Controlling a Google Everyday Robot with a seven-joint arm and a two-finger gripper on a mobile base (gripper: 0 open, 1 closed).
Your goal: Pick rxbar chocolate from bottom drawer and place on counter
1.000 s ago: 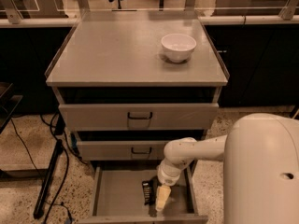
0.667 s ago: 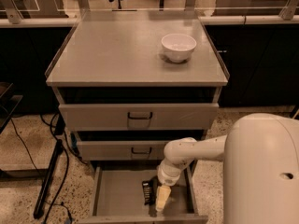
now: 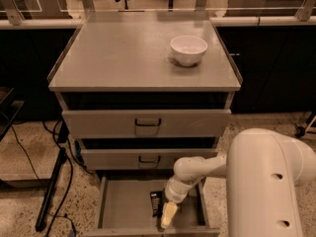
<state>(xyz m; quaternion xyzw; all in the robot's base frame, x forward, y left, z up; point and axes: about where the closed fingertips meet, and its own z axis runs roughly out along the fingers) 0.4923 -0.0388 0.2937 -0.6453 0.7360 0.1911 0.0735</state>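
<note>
Three grey metal drawers are stacked in the cabinet seen from the front. At far left, on the speckled floor [image 3: 29, 147], a thin black rod [image 3: 52, 194] leans beside the cabinet. The broad flat grey counter [image 3: 118, 58] forms the cabinet top, with thin raised rims along its sides. Below it sit the top drawer [image 3: 98, 123] and the middle drawer [image 3: 111, 158], each with a dark protruding bar handle. The bottom drawer [image 3: 123, 206], a shallow grey tray with low sides, is pulled out farthest. The rxbar chocolate [image 3: 155, 201], a small flat black rectangular wrapper with white print, lies on the drawer floor right of centre. The cream-coloured gripper [image 3: 168, 215] points down into the bottom drawer, just beside the right edge of the rxbar chocolate. Whether it touches the bar cannot be determined, but it is fully open and not holding it. Further right on the counter stands a round white bowl [image 3: 188, 49], upright, near the right side, about midway front to back. At far right, the bulky white arm [image 3: 266, 181] reaches leftward to the gripper.
</note>
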